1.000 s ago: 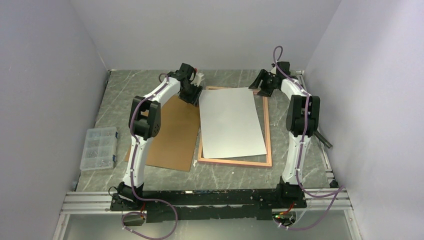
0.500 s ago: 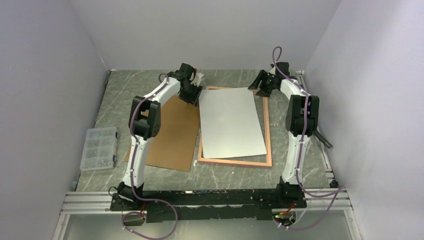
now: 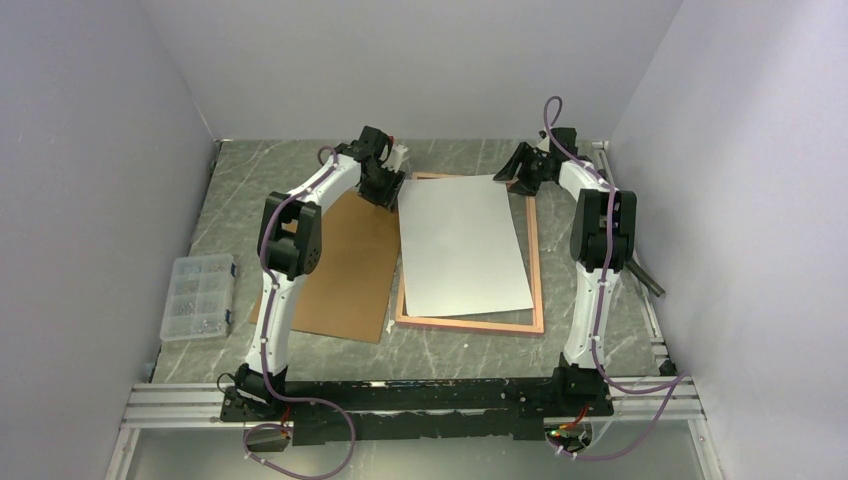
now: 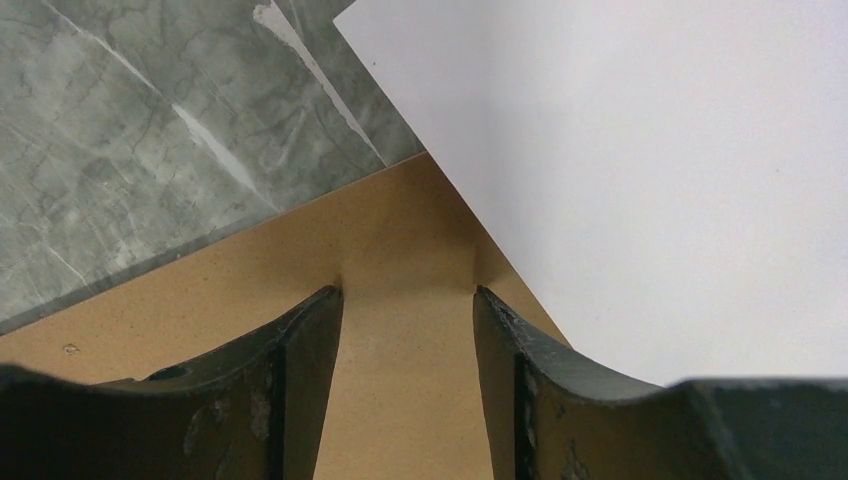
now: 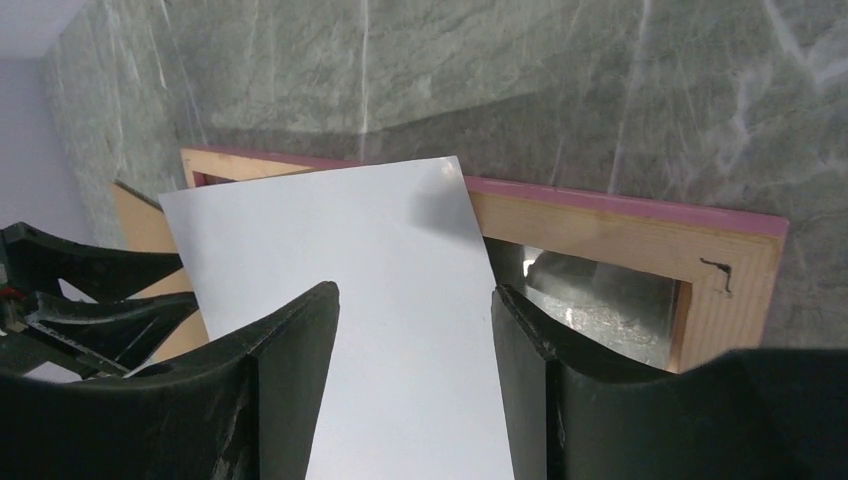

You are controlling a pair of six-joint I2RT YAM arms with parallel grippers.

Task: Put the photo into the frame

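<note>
Top camera looks down from high behind; both wrist cameras, close in, share the photo (image 5: 400, 280).

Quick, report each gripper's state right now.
Left gripper: open, holding nothing, over the brown backing board.
Right gripper: open, holding nothing, over the photo.

Counting now: one photo (image 3: 462, 245) on one pink-edged frame (image 3: 470, 322); one brown backing board (image 3: 340, 270) just left of the frame; one clear parts box (image 3: 198, 297) farther left; two arms, left arm (image 3: 287, 240) and right arm (image 3: 600, 225).
</note>
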